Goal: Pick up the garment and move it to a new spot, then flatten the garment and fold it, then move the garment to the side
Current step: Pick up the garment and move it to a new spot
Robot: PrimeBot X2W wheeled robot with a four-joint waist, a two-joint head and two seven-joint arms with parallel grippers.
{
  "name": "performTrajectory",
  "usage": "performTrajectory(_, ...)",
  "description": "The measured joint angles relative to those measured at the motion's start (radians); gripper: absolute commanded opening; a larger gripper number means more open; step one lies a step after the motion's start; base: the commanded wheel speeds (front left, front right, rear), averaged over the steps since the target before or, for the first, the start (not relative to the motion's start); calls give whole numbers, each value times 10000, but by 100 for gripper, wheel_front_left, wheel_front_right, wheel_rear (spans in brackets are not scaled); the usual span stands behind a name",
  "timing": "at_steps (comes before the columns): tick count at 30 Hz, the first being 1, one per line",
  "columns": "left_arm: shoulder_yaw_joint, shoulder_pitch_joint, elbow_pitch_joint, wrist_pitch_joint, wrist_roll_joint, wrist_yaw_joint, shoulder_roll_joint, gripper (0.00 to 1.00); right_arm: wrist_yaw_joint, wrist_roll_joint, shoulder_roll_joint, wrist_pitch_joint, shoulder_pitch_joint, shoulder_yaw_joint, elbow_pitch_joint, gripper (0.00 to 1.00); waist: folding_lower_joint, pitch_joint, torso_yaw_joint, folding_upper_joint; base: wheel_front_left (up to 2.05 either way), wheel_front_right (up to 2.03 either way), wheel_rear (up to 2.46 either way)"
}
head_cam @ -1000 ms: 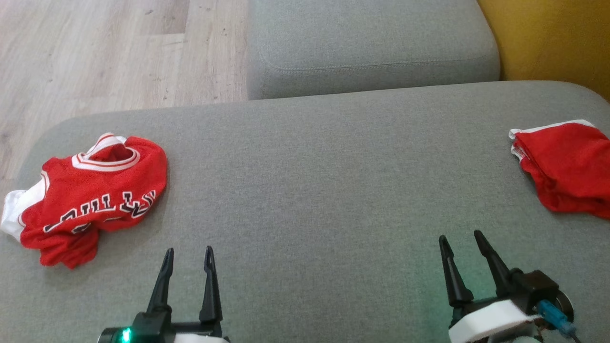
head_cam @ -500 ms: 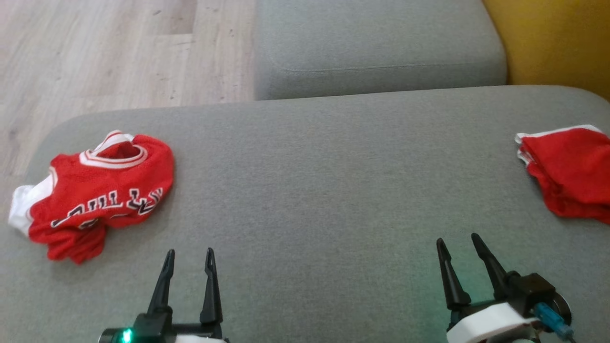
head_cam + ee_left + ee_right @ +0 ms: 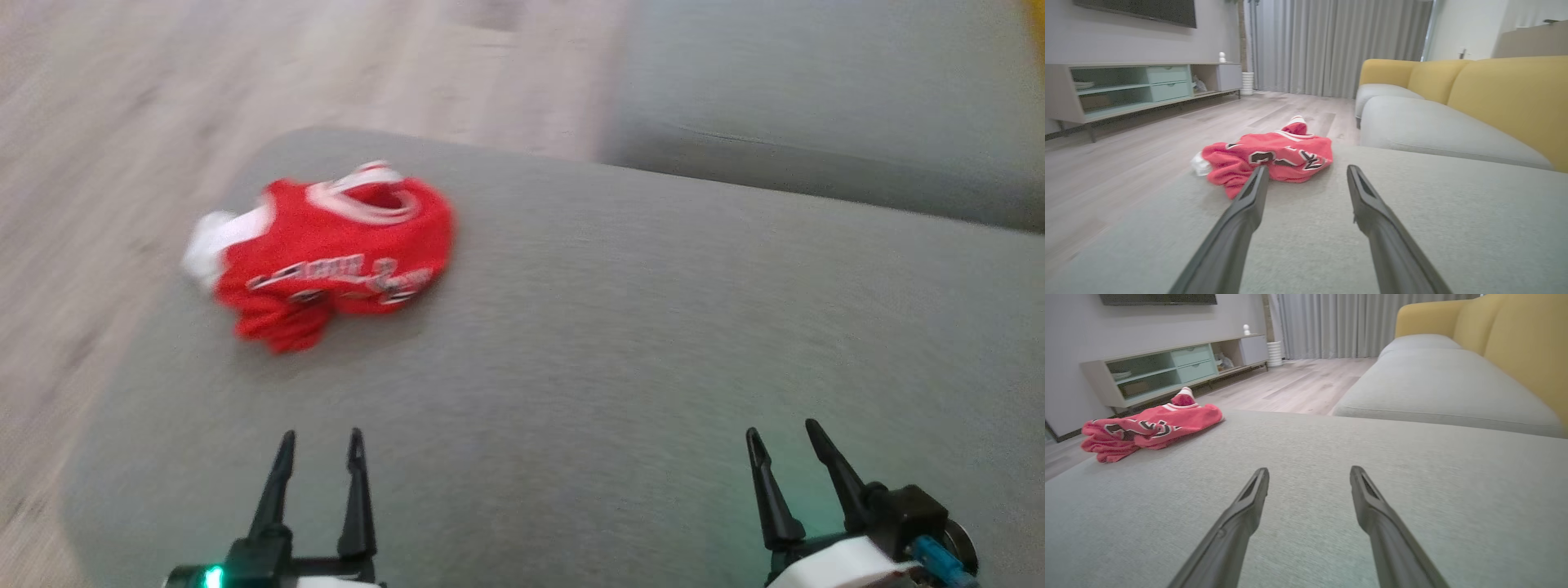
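Note:
The garment (image 3: 335,249) is a crumpled red jersey with white trim and dark lettering, lying near the far left corner of the grey cushion (image 3: 620,327). In the left wrist view the garment (image 3: 1274,157) lies just ahead of the fingers, slightly left. The right wrist view has the garment (image 3: 1151,426) far off to the left. My left gripper (image 3: 320,445) hovers open at the lower left, short of the jersey, nothing between its fingers. At the lower right my right gripper (image 3: 782,437) is open and holds nothing too.
Pale wood floor (image 3: 122,122) lies beyond the cushion's left and far edges. A second grey seat (image 3: 816,122) adjoins at the back right, with a yellow sofa back (image 3: 1515,94) behind it. A low TV cabinet (image 3: 1139,87) stands along the left wall.
The head camera has swung left, so the whole picture shifted right and blurred; the second red garment at the right edge has left the frame. Both grippers stay open.

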Motion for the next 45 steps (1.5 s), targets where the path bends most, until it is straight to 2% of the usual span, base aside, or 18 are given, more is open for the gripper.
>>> performTrajectory(3,234,115,-75,0,-2,27,4,100,0,-86,4,0,-59,65,8,100,0,34,843,0,0,0,0)
performTrajectory(8,652,504,-621,0,-270,468,6,100,0,-142,-77,0,-815,552,69,100,0,304,1882,0,0,0,0)
performTrajectory(10,721,582,-798,0,-311,604,10,100,0,-140,-171,0,-1139,629,79,100,0,520,2077,0,0,0,0)
performTrajectory(16,794,498,-1062,0,-203,612,4,100,0,-128,-522,0,-1102,527,176,100,1,1012,2349,0,0,0,0)
performTrajectory(20,957,-351,-1208,0,274,345,4,100,0,-161,-872,0,-972,157,-105,100,2,1439,2366,0,0,0,0)
performTrajectory(27,1507,-3598,-1776,-8,631,-136,263,100,0,-322,-2249,-15,-1428,71,-846,100,2,2815,1933,0,0,0,0)
performTrajectory(31,1476,-5973,-765,-8,736,-502,454,100,0,-320,-3074,-29,-2054,-13,-1342,100,4,3834,1503,0,0,0,0)
performTrajectory(32,1476,-5973,-765,-8,736,-502,454,100,0,-320,-3074,-29,-2054,-13,-1342,100,4,3834,1503,0,0,0,0)
performTrajectory(34,1421,-7171,17,257,719,-706,483,100,0,-316,-3396,-31,-2237,-71,-1540,100,4,4314,1274,-1,0,0,0)
performTrajectory(39,1386,-9885,2130,1384,520,-892,453,100,0,-234,-3919,-86,-2509,-265,-2109,100,3,5338,622,0,0,0,0)
performTrajectory(43,1394,-11115,4209,2368,328,-1129,443,100,0,-226,-4165,-134,-2917,-280,-2451,100,2,5913,61,0,0,0,0)
performTrajectory(45,1390,-11333,5281,2936,341,-980,454,100,0,-226,-4201,-159,-3069,-326,-2577,100,1,6154,-202,-1,0,0,0)
